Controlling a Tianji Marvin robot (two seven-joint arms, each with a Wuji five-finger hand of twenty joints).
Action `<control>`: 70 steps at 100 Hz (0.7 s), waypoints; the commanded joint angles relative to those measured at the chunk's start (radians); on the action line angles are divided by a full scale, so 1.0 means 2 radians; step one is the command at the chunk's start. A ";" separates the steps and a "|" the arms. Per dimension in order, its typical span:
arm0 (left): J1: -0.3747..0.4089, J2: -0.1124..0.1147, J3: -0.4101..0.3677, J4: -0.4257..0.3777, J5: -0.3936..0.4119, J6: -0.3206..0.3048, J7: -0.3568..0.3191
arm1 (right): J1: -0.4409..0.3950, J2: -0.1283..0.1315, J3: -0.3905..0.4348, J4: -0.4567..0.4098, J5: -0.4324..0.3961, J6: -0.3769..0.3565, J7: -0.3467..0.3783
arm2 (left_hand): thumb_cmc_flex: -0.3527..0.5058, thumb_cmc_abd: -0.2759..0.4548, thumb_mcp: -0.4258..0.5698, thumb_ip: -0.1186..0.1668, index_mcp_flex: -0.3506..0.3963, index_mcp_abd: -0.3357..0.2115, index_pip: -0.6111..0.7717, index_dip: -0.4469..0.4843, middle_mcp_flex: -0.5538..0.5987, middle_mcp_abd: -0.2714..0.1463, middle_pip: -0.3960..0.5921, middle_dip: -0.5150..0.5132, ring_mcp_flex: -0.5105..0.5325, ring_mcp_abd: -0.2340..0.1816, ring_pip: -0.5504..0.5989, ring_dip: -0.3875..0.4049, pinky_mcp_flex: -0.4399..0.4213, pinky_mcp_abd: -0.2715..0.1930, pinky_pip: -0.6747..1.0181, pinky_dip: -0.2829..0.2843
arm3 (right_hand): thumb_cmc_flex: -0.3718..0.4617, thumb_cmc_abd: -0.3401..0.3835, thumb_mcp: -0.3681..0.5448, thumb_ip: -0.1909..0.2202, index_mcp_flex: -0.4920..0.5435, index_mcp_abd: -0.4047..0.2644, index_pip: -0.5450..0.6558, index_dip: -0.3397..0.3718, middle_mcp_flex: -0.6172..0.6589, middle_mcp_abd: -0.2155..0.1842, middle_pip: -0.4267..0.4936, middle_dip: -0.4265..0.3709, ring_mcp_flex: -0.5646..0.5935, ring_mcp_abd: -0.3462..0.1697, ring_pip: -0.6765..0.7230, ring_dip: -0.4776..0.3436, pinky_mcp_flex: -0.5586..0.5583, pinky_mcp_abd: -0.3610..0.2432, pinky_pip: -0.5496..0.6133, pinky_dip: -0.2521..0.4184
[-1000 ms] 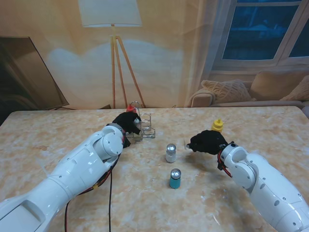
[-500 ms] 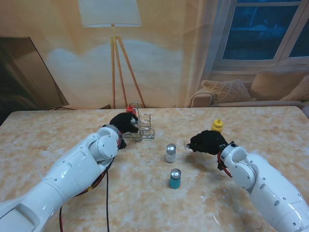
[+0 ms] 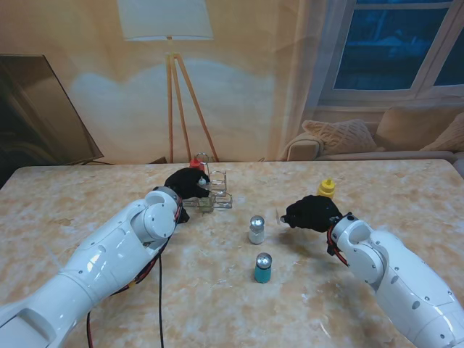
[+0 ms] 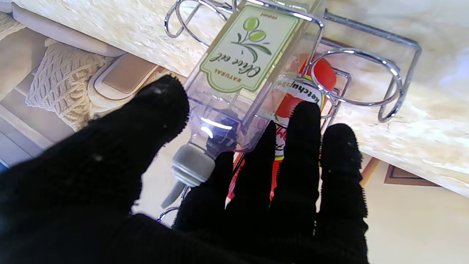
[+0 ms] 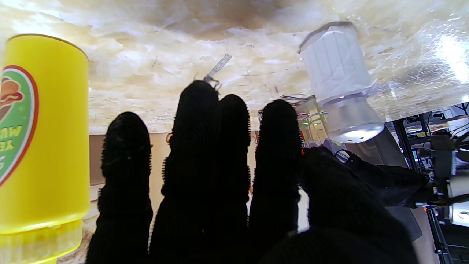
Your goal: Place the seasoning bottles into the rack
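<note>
Chrome wire forms the rack (image 3: 215, 190) standing at the far left-centre of the marble table (image 3: 87, 210), and the left hand (image 3: 186, 183) is right against it. From the left wrist, its black-gloved fingers (image 4: 304, 146) are spread, thumb on one side and the rest on the other side of a clear olive oil bottle (image 4: 242, 69) that sits inside a wire ring; whether they press the bottle I cannot tell. A red ketchup bottle (image 4: 300, 91) stands in the ring just beside it. Toward the middle, a white shaker (image 3: 256, 230) stands with a teal shaker (image 3: 262, 268) nearer to me. Farther right, the right hand (image 3: 312, 212) rests by a yellow mustard bottle (image 3: 326, 188), fingers straight, close together, and holding nothing.
</note>
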 commanded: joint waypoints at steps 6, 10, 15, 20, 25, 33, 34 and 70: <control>0.001 0.003 -0.003 -0.005 0.006 -0.006 -0.010 | -0.005 -0.001 -0.001 -0.002 -0.002 -0.002 0.007 | -0.020 0.000 0.017 0.007 -0.016 -0.017 0.003 0.003 -0.018 -0.031 -0.006 -0.008 -0.003 0.003 -0.008 -0.012 -0.005 -0.007 -0.003 -0.011 | -0.003 -0.005 0.011 -0.015 0.010 -0.011 0.004 -0.002 0.006 -0.001 0.003 0.002 0.009 -0.013 0.002 -0.002 -0.001 0.002 -0.003 0.006; 0.002 0.004 -0.004 -0.008 0.008 -0.008 -0.009 | -0.005 -0.001 -0.001 -0.002 -0.002 -0.002 0.007 | -0.020 0.000 0.017 0.007 -0.018 -0.018 0.005 0.003 -0.019 -0.031 -0.007 -0.009 -0.002 0.002 -0.007 -0.012 -0.003 -0.008 -0.003 -0.011 | -0.004 -0.005 0.011 -0.015 0.011 -0.011 0.004 -0.002 0.006 -0.002 0.003 0.002 0.009 -0.013 0.002 -0.002 -0.001 0.002 -0.003 0.006; 0.004 0.005 -0.006 -0.012 0.010 -0.009 -0.010 | -0.005 -0.001 0.000 -0.003 -0.002 -0.002 0.006 | -0.020 0.001 0.016 0.006 -0.020 -0.018 0.008 0.004 -0.019 -0.030 -0.007 -0.010 -0.002 0.001 -0.007 -0.013 -0.004 -0.007 -0.004 -0.011 | -0.004 -0.005 0.011 -0.015 0.010 -0.011 0.004 -0.002 0.006 -0.002 0.003 0.002 0.009 -0.013 0.002 -0.002 -0.001 0.002 -0.003 0.006; 0.006 0.007 -0.009 -0.017 0.013 -0.011 -0.011 | -0.005 -0.001 0.000 -0.003 -0.002 -0.002 0.006 | -0.023 0.003 0.015 0.006 -0.021 -0.018 0.010 0.004 -0.022 -0.030 -0.009 -0.012 -0.003 0.001 -0.008 -0.013 -0.007 -0.005 -0.006 -0.012 | -0.004 -0.005 0.011 -0.015 0.010 -0.011 0.004 -0.002 0.005 -0.002 0.003 0.002 0.009 -0.013 0.002 -0.002 -0.001 0.002 -0.003 0.006; 0.008 0.009 -0.013 -0.022 0.015 -0.016 -0.013 | -0.005 -0.001 0.000 -0.003 -0.003 -0.002 0.006 | -0.023 0.004 0.013 0.006 -0.022 -0.019 0.012 0.003 -0.023 -0.031 -0.010 -0.013 -0.004 0.000 -0.009 -0.014 -0.009 -0.006 -0.008 -0.013 | -0.004 -0.004 0.011 -0.015 0.010 -0.011 0.004 -0.002 0.005 -0.002 0.003 0.002 0.009 -0.012 0.001 -0.002 -0.001 0.002 -0.003 0.006; 0.012 0.012 -0.019 -0.030 0.021 -0.019 -0.013 | -0.006 -0.001 0.000 -0.003 -0.003 -0.002 0.006 | -0.026 0.007 0.010 0.006 -0.025 -0.019 0.013 0.002 -0.024 -0.030 -0.010 -0.014 -0.004 -0.002 -0.010 -0.014 -0.010 -0.007 -0.010 -0.014 | -0.004 -0.004 0.011 -0.015 0.010 -0.012 0.004 -0.002 0.005 -0.002 0.003 0.002 0.008 -0.013 0.001 -0.002 -0.001 0.002 -0.003 0.006; 0.013 0.013 -0.020 -0.032 0.021 -0.019 -0.013 | -0.006 -0.001 0.000 -0.003 -0.003 -0.002 0.006 | -0.025 0.007 0.010 0.006 -0.025 -0.018 0.013 0.002 -0.024 -0.029 -0.011 -0.014 -0.005 -0.001 -0.010 -0.014 -0.010 -0.007 -0.010 -0.014 | -0.004 -0.004 0.011 -0.015 0.010 -0.011 0.004 -0.002 0.005 -0.002 0.003 0.002 0.008 -0.013 0.001 -0.002 -0.001 0.002 -0.003 0.006; 0.040 0.029 -0.059 -0.077 0.058 -0.035 -0.014 | -0.005 -0.001 -0.001 -0.003 -0.003 -0.003 0.006 | -0.025 0.018 -0.003 0.007 -0.030 -0.017 0.011 -0.002 -0.037 -0.024 -0.019 -0.019 -0.013 0.001 -0.015 -0.015 -0.021 -0.004 -0.018 -0.017 | -0.003 -0.003 0.010 -0.015 0.009 -0.012 0.004 -0.002 0.004 -0.002 0.003 0.002 0.008 -0.013 0.002 -0.002 -0.001 0.001 -0.004 0.007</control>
